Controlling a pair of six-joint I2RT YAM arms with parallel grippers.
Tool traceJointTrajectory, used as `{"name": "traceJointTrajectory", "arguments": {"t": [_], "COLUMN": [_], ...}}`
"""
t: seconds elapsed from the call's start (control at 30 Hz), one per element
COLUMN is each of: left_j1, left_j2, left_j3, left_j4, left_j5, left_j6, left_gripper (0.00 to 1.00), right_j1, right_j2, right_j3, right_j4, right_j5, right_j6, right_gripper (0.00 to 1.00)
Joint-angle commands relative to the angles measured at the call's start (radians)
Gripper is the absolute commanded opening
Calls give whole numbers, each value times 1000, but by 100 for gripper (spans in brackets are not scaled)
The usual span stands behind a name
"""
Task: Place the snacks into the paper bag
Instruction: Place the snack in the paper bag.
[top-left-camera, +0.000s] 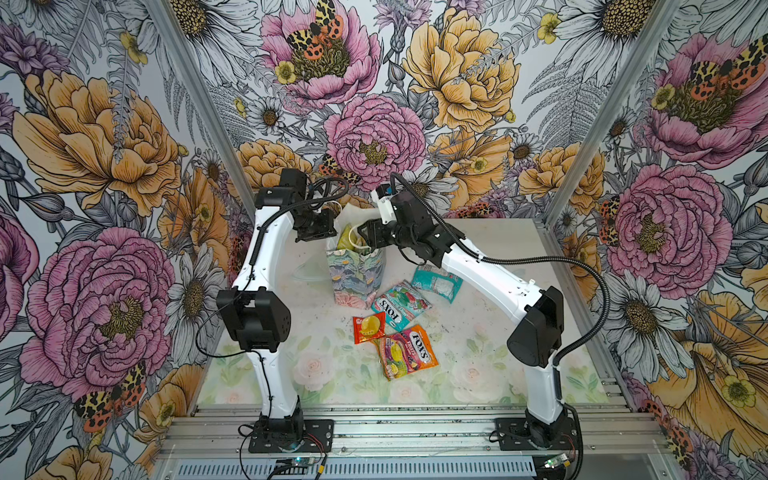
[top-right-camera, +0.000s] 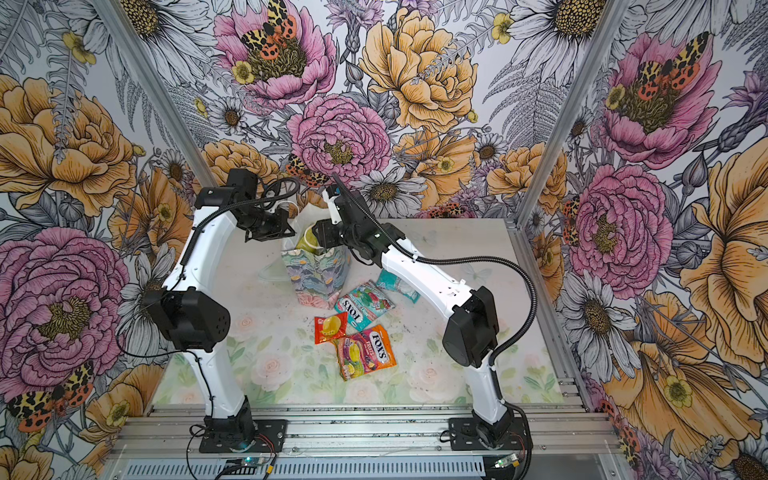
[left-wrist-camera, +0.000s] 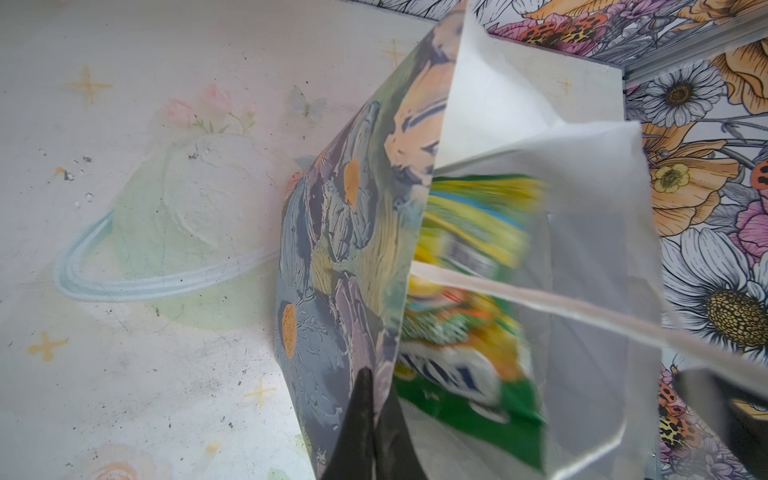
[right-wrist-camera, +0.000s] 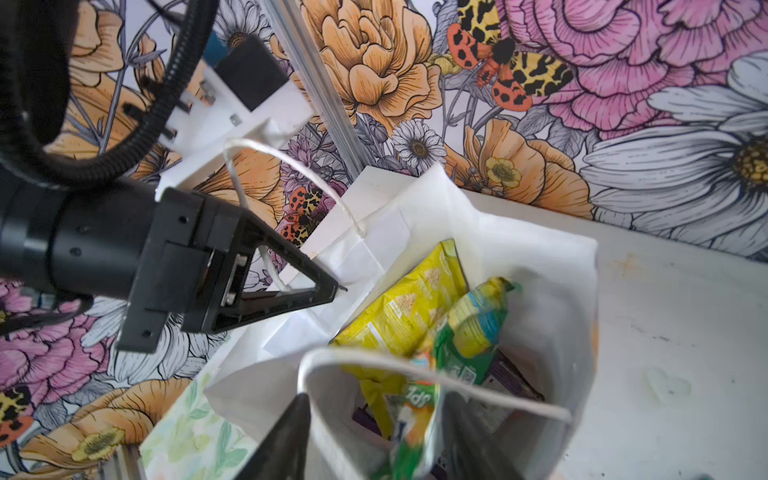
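The paper bag (top-left-camera: 357, 274) (top-right-camera: 313, 274) stands upright mid-table with its mouth spread. My left gripper (left-wrist-camera: 376, 419) (top-left-camera: 313, 232) is shut on the paper bag's rim, one finger outside the printed wall (left-wrist-camera: 345, 249) and one inside. My right gripper (right-wrist-camera: 378, 440) (top-left-camera: 365, 237) hangs open over the mouth. A blurred green snack (right-wrist-camera: 419, 415) (left-wrist-camera: 469, 291) is between its spread fingers, partly inside the bag. A yellow packet (right-wrist-camera: 407, 307) and a purple one (right-wrist-camera: 511, 374) lie deeper in. On the table lie a teal-white packet (top-left-camera: 436, 282), a teal FOX'S (top-left-camera: 401, 307), a small red-orange one (top-left-camera: 369, 328) and an orange FOX'S (top-left-camera: 407, 351).
One white cord handle (right-wrist-camera: 415, 370) arcs across the bag mouth just past my right fingers; the other (right-wrist-camera: 291, 166) loops over my left gripper. The loose packets lie in front of the bag between the two arms. Floral walls close the back and both sides.
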Motion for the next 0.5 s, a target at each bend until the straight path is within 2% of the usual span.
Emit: {"name": "traceJointTrajectory", "arguments": {"t": [0.0,0.27,0.47], "left_j1": [3,4,8], "left_j2": [-42,-42,-45], "left_j3": [-18,-26,-30], "left_j4": [-2,-2,-2], "left_j5": [40,37,33], "left_j6": [17,18,17], "left_gripper": [0,0,0], "right_j1": [-22,-49,-82], "right_j2": [-73,-181,-321], "right_j3": [26,-18,-185], "right_j4": [19,19,21], "right_j5": [39,84,118], "right_j6": [4,-7,-4], "right_gripper": [63,76,87]}}
